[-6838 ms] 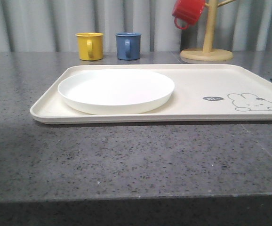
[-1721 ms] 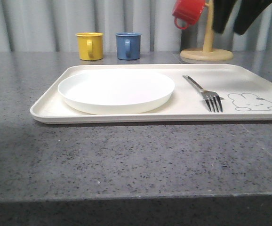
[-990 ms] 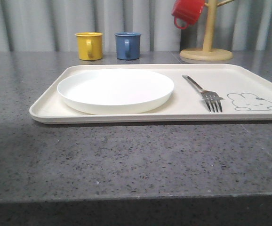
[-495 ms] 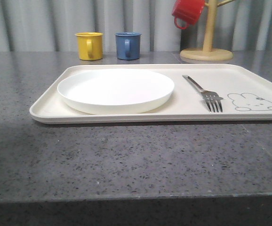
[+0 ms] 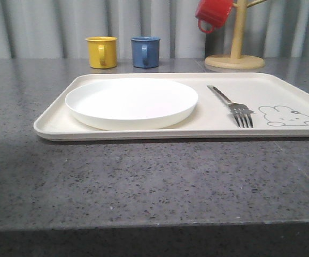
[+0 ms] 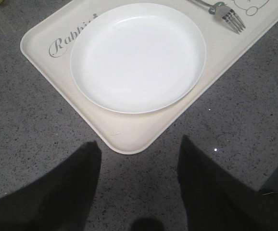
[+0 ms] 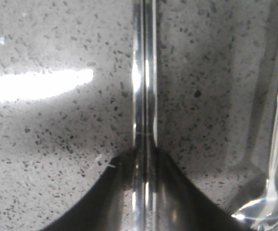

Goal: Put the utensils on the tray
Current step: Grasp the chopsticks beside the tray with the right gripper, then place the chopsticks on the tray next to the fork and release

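Observation:
The cream tray [image 5: 213, 115] lies on the grey counter with a round white plate [image 5: 131, 101] on its left half. A silver fork [image 5: 234, 106] rests on the tray to the right of the plate, tines toward me, beside the bunny print. In the left wrist view my left gripper [image 6: 139, 142] hovers open over the counter just off the tray's [image 6: 43, 43] near corner, with the plate [image 6: 138, 55] and fork [image 6: 225, 12] beyond. My right gripper [image 7: 144, 156] is shut on a pair of long metal chopsticks [image 7: 144, 72], low at the counter. A spoon [image 7: 265, 210] lies beside them.
A yellow mug [image 5: 102, 52] and a blue mug [image 5: 145, 52] stand behind the tray. At the back right a wooden mug tree [image 5: 236, 48] holds a red mug [image 5: 213, 13]. The counter's front edge runs across near me.
The fork now lies on the tray, which held only the plate 6.8 s ago. The dark gripper seen at the top right earlier has left the front view.

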{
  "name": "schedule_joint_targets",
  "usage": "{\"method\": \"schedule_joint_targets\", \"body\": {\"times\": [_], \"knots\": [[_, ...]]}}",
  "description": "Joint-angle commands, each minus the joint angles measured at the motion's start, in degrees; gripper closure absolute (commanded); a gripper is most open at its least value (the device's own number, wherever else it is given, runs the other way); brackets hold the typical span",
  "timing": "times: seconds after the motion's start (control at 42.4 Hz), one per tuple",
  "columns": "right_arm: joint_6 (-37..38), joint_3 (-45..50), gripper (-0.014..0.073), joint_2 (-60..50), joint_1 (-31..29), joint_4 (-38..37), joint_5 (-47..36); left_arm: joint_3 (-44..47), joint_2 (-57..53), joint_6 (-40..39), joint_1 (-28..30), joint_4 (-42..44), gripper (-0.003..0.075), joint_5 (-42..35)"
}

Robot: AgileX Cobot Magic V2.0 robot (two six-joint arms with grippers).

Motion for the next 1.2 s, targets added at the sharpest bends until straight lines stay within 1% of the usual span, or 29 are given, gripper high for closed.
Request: {"method": "schedule_joint_targets", "body": {"times": [0.0,0.071,0.141,0.259,0.424,0.519,0.637,0.707,0.825,1.014,1.179], "knots": [[-0.69,-1.06,0.0498,-2.64,-0.3,-0.43,6.19,-1.4,-0.7,-0.77,-0.35,0.06,0.0352,-3.93],[-0.69,-1.06,0.0564,-2.64,-0.3,-0.43,6.44,-1.4,-0.7,-0.77,-0.35,0.06,0.0352,-3.93],[-0.69,-1.06,0.0598,-2.64,-0.3,-0.39,6.56,-1.4,-0.7,-0.77,-0.35,0.06,0.0352,-3.93],[-0.69,-1.23,0.0599,-2.86,-0.3,-0.15,6.61,-1.4,-0.7,-0.77,-0.35,0.06,0.0352,-3.93],[-0.69,-3.52,0.0599,-5.44,1.76,4.43,6.61,-1.4,-0.7,-0.77,-0.35,0.06,0.0352,-3.93],[-0.69,-5.64,0.0599,-7.06,5.05,7.34,6.61,-1.4,-0.7,-0.77,-0.35,0.06,0.0352,-3.93],[0.13,-8.68,0.0599,-7.62,10.53,12.84,6.61,-1.4,-0.7,-0.77,-0.35,0.06,0.0352,-3.93],[2.54,-9.93,0.0597,-7.38,13.79,14.66,6.61,-1.4,-0.7,-0.77,-0.35,0.06,0.0352,-3.93],[7.24,-10.45,0.0597,-6.3,17.7,14.95,6.55,-1.4,-0.7,-0.77,-0.35,0.06,0.0352,-3.93],[12.54,-10.4,0.0596,-2.99,19.03,15.13,6.55,-1.4,-0.7,-0.77,-0.35,0.06,0.0352,-3.93],[12.71,-10.4,0.0596,-0.07,19.18,17.92,6.55,-1.4,-0.7,-0.77,-0.35,0.06,0.0352,-3.93]]}}
